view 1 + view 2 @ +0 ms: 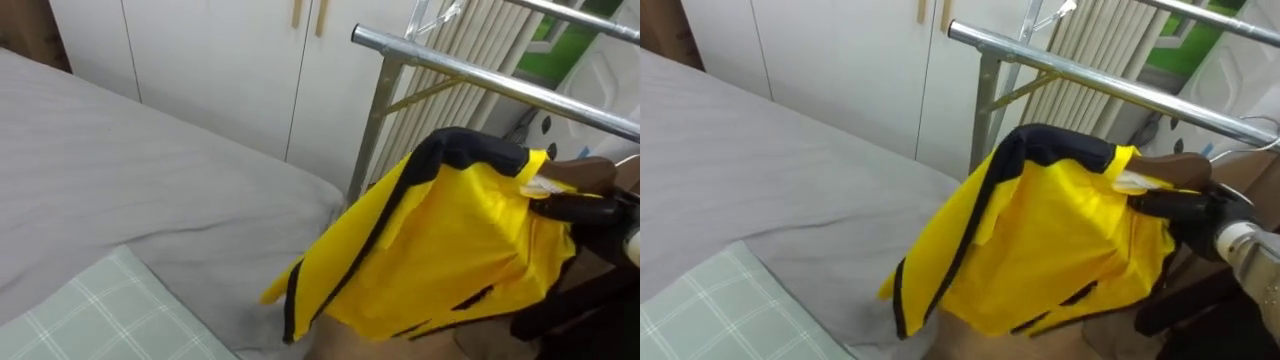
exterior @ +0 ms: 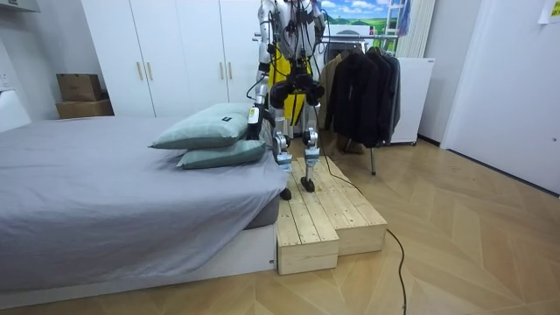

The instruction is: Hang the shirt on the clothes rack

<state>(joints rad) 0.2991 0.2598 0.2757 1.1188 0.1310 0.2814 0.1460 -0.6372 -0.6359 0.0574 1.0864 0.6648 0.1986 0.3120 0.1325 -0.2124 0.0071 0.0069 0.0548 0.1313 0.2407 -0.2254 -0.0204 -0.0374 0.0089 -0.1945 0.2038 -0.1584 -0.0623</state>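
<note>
Just below the metal rail [image 1: 1090, 75], the right hand [image 1: 1190, 208] has its fingers curled round the yellow jacket [image 1: 1040, 240] at its collar, where a wooden hanger [image 1: 1170, 168] sits. The jacket is not yet hung on the rail.

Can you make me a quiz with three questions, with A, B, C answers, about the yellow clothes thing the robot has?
1. Where is the yellow garment?
A. Folded on the floor.
B. Held up near the metal rail.
C. Inside the wardrobe.

2. What colour is its trim?
A. Red.
B. White.
C. Black.

3. What is the right hand doing?
A. Gripping the garment.
B. Pressing a pillow.
C. Hanging open and empty.

Answers:
1 B: it hangs in the air by the rail, off the grey bed.
2 C: dark edging runs along its shoulder and hem.
3 A: its fingers curl round the garment's top, by the wooden hanger.
</note>
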